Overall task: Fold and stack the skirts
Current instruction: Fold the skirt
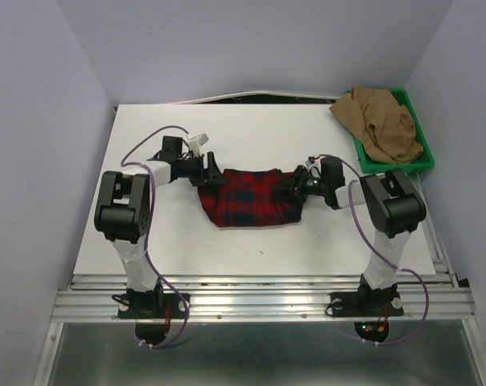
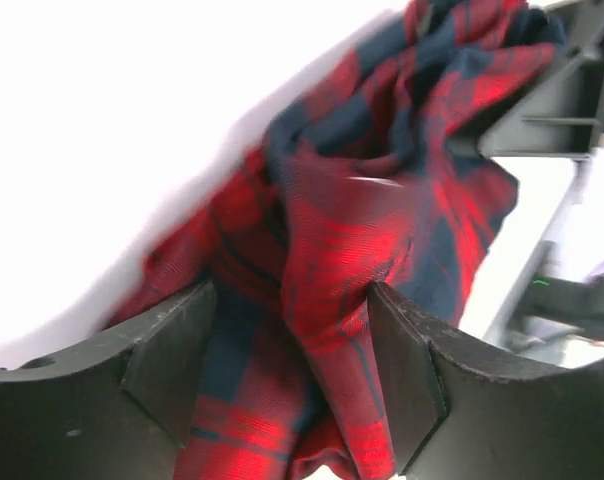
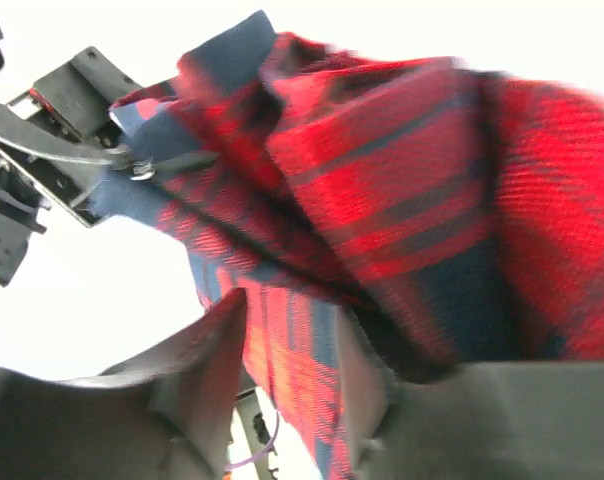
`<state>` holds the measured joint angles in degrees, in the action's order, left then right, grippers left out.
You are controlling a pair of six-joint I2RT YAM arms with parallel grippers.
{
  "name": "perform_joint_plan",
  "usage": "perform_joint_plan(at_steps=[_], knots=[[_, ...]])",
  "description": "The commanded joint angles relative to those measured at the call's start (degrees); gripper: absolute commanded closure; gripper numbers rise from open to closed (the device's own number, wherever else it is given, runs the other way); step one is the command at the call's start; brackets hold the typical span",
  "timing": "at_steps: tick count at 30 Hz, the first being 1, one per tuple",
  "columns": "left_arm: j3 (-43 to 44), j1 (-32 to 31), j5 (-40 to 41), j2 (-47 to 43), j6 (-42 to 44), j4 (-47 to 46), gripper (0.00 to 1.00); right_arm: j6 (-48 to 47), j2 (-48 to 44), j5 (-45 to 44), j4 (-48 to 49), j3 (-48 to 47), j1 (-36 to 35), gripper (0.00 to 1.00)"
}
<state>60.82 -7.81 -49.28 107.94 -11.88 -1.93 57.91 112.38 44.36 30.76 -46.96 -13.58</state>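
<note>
- Left gripper (image 1: 212, 174), centre-left: jaws mostly open around bunched plaid; whether it is pinched cannot be told.
- Red plaid skirt (image 1: 251, 206), frame centre, spans both grippers; a loose hold could drop one end and skew the fold.
- Right gripper (image 1: 296, 186), centre-right: likewise unclear.
- Tan skirt (image 1: 384, 125): upper right.

Bright, even light; wrist backgrounds blow out white; red-and-navy plaid cloth skirt (image 3: 412, 200) blurs toward three o'clock.

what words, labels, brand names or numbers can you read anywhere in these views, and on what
None can be read. No text shows on the red plaid skirt, the tan skirt, the green tray or the table. Both wrist views show plaid cloth, plain dark fingers and other robot parts.
</note>
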Motion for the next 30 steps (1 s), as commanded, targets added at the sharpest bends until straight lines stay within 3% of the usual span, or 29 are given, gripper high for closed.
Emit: perform_joint_plan(at_steps=[1,2,6,9,14,19,27,30], knots=[[6.06,0.08,3.94,-6.5,11.08,5.0,0.22,1.24,-4.96,1.34,2.45,1.08,-0.48,0.51],[6.85,0.08,2.97,-8.17,11.44,5.62,0.15,1.76,-7.32,2.56,2.81,0.65,-0.48,0.48],[6.07,-0.27,-1.52,-17.56,9.78,6.24,0.04,-0.42,-13.13,5.56,-0.96,-4.87,-0.48,0.16],[3.53,-1.41,-6.34,-22.14,6.62,5.72,0.02,-5.15,-15.6,7.23,-7.09,-9.44,-0.48,0.06],[-5.87,-7.03,-8.99,-26.46,-1.9,-3.13,0.03,-9.84,-14.03,9.94,-15.64,-13.15,-2.5,0.03],[-16.23,-11.52,-11.01,-20.33,-11.04,-11.94,0.07,-6.32,-7.98,14.0,-11.17,-10.44,-5.31,0.06],[-13.8,-4.59,-5.06,-1.97,-11.07,-10.55,0.11,-6.84,6.34,12.68,-10.02,-9.9,-2.77,0.1],[-12.31,-2.04,-3.2,-0.63,-9.31,-8.0,0.12,-6.67,8.03,12.51,-10.11,-10.52,-2.15,0.12]])
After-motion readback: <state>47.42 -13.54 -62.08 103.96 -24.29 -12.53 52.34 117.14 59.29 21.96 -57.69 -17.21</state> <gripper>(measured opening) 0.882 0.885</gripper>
